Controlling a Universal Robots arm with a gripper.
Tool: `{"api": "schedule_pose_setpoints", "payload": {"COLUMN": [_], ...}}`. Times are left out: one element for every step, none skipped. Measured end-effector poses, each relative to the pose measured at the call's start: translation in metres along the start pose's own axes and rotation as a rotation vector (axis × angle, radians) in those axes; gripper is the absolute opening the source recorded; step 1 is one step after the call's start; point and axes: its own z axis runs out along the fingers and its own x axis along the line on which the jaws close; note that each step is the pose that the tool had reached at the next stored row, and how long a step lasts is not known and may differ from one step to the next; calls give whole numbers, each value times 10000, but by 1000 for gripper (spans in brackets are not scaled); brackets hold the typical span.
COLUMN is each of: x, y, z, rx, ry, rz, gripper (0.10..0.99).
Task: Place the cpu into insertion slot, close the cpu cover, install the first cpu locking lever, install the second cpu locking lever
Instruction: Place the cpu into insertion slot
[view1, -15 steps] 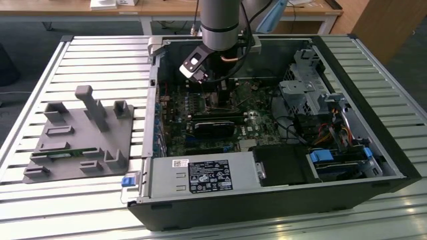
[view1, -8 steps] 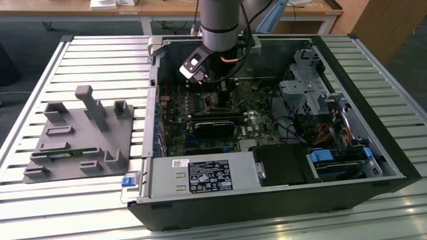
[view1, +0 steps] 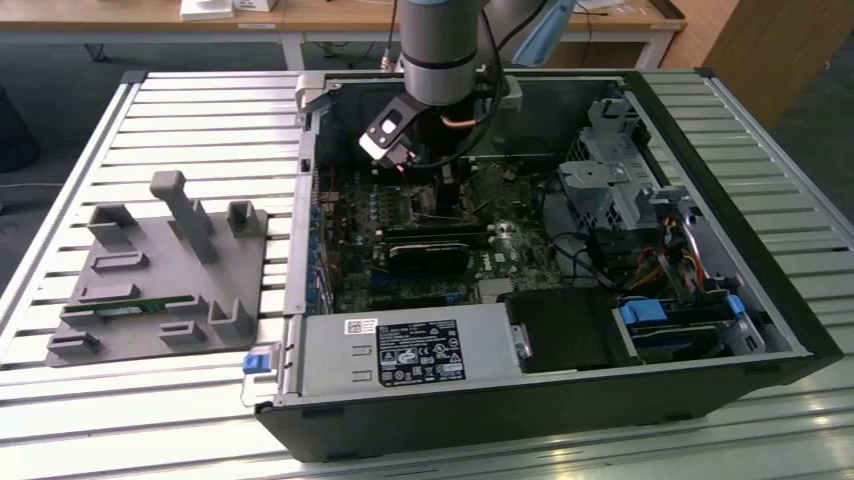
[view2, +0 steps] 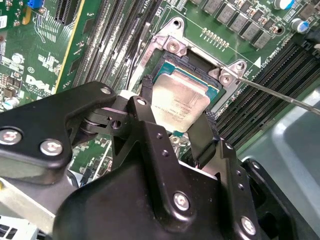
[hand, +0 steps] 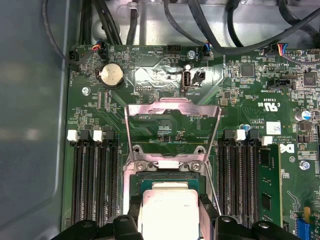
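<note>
Two fingers (view2: 202, 142) of the hand (view2: 178, 107) clamp the cpu (view2: 175, 95) over the insertion slot (hand: 167, 176), cpu cover (hand: 172, 105) standing open; judgement: keep chip level, corners matched to socket, lower without force, release only once flat.

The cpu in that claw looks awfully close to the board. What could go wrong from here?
1. The cpu, pinched in the claw, sits right over the insertion slot. Let down skewed, it might damage the slot.
2. The cpu cover stands open just behind the slot. A bump could tip it onto the claw.
3. A thin locking lever runs close beside the claw and might snag.
</note>
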Motion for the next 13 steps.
{"api": "schedule_pose_setpoints", "payload": {"x": [0, 0, 0, 0, 0, 0, 0, 0, 0, 0, 0, 0, 0], "y": [-1, -1, -1, -2, -2, -3, -4, -4, -4, -4, -4, -2, -1], "z": [4, 10, 15, 20, 26, 32, 38, 43, 48, 52, 55, 59, 61], "rx": [1, 0, 0, 0, 0, 0, 0, 0, 0, 0, 0, 0, 0], "ry": [-3, -7, -11, -11, -12, -12, -13, -13, -14, -14, -14, -14, -15], "rz": [0, 0, 1, 4, 6, 9, 14, 20, 25, 29, 31, 31, 32], "gripper": [533, 533, 533, 533, 533, 533, 533, 533, 533, 533, 533, 533, 533]}}
